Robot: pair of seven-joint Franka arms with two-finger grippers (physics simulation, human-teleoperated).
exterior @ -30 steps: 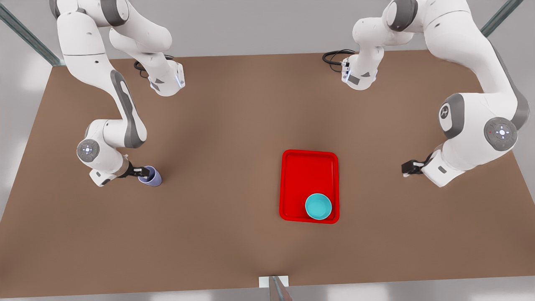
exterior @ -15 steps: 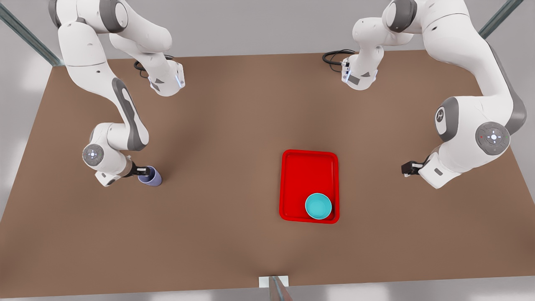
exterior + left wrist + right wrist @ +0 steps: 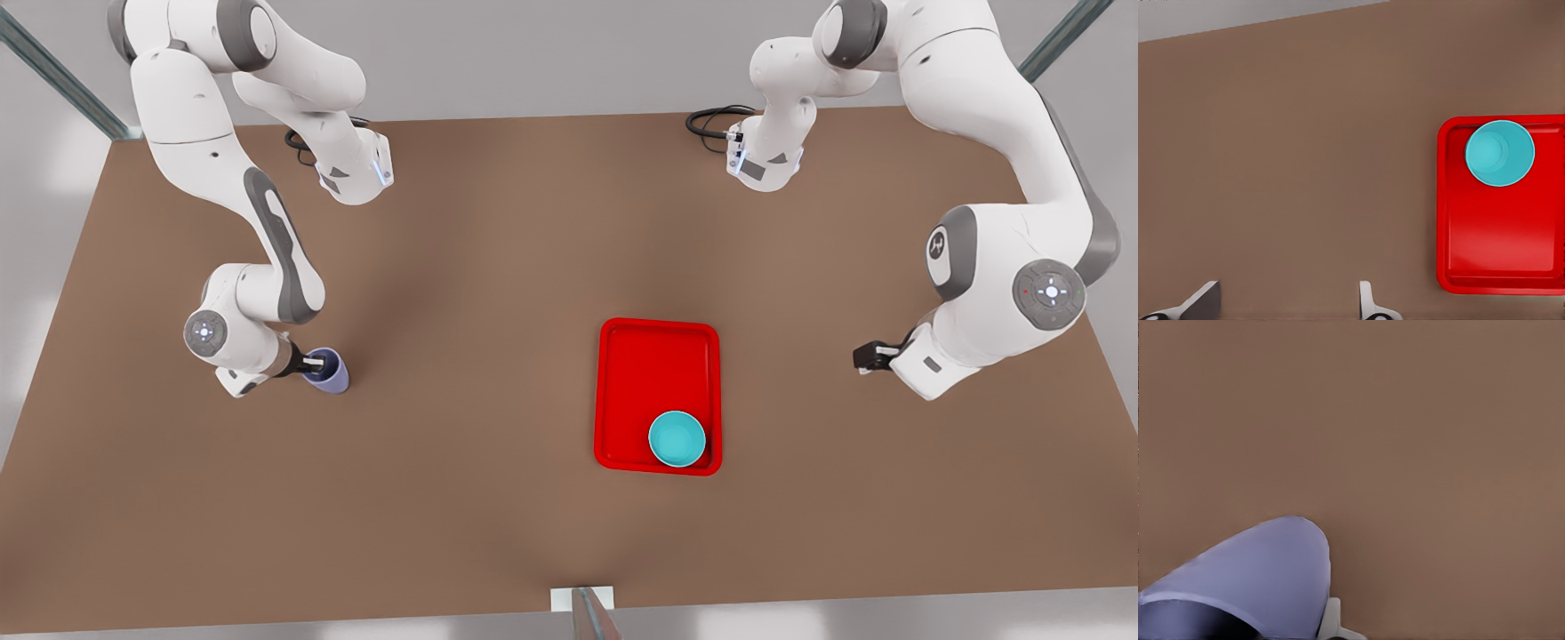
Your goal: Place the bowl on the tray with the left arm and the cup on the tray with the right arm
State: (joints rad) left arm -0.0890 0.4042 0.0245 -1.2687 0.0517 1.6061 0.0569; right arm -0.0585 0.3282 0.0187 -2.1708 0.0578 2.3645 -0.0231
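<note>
In the front view, the right end effector [image 3: 313, 362] is at the front view's left, clamped on the rim of the cup [image 3: 327, 372], which is on the brown worktop [image 3: 462, 267]. The tray [image 3: 656, 373] lies well apart from it, with the bowl [image 3: 677, 438] inside, in its near corner. The left end effector [image 3: 864, 357] hangs beside the tray, at the front view's right.

In the left wrist view, its fingers [image 3: 1201, 301] stand apart, holding nothing; tray [image 3: 1501, 247] and bowl [image 3: 1499, 153] are off to the side.

In the right wrist view, the cup [image 3: 1265, 573] is close, one finger [image 3: 1331, 621] against its wall.
</note>
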